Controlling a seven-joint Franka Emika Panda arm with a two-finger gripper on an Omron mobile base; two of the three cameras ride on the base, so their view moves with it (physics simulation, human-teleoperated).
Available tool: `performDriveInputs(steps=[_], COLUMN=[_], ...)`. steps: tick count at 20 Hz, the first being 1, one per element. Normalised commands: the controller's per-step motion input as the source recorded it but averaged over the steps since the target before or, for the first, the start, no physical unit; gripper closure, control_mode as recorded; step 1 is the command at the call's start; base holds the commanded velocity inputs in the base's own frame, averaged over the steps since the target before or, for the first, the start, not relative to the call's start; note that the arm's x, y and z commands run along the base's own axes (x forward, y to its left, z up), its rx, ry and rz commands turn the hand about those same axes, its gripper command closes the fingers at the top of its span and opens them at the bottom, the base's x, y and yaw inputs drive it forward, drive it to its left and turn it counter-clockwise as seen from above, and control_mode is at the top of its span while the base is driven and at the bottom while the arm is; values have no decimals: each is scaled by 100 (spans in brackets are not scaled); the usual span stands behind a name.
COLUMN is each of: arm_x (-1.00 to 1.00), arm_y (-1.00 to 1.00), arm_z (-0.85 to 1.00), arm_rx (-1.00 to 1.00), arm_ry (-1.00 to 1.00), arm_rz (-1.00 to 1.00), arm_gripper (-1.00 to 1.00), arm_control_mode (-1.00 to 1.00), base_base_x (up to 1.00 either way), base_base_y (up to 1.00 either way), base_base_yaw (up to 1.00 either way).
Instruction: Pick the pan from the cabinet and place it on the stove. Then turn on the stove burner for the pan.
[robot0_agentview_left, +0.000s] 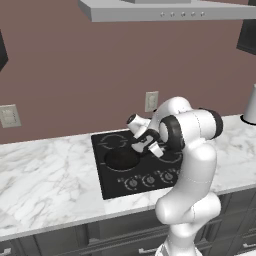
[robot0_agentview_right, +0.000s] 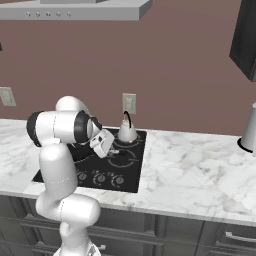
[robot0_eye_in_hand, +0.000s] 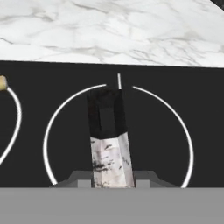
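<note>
The black pan (robot0_agentview_left: 121, 159) rests on the front left burner of the stove (robot0_agentview_left: 112, 189), its handle pointing right toward my hand. My gripper (robot0_agentview_left: 145, 146) hangs low over the cooktop and is shut on that handle. In the hand view the handle (robot0_eye_in_hand: 107, 131), black at its far end and silvery near me, runs up from between my fingertips over a pale burner ring. From the right, my gripper (robot0_agentview_right: 116, 151) sits just above the stove (robot0_agentview_right: 131, 172), with my arm hiding the pan. A dark cabinet (robot0_agentview_right: 245, 35) hangs at the upper right.
A small white kettle (robot0_agentview_right: 126, 132) stands on the back right burner, close behind my hand. Round knobs (robot0_agentview_left: 150, 180) line the stove's front edge. A range hood (robot0_agentview_left: 165, 10) hangs overhead. A pale cylindrical jar (robot0_agentview_right: 248, 130) stands on the marble counter (robot0_agentview_right: 195, 170) at the right.
</note>
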Motion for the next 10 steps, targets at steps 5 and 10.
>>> performDriveInputs(steps=[5,10], arm_x=[2,2], arm_y=[4,5], arm_z=[-22,-20], arm_rx=[0,0], arm_ry=[-1,-1], arm_rz=[-3,-3], arm_gripper=[100,100], arm_control_mode=[-100,-100], base_base_x=[0,0], base_base_y=[0,0], base_base_yaw=[0,0])
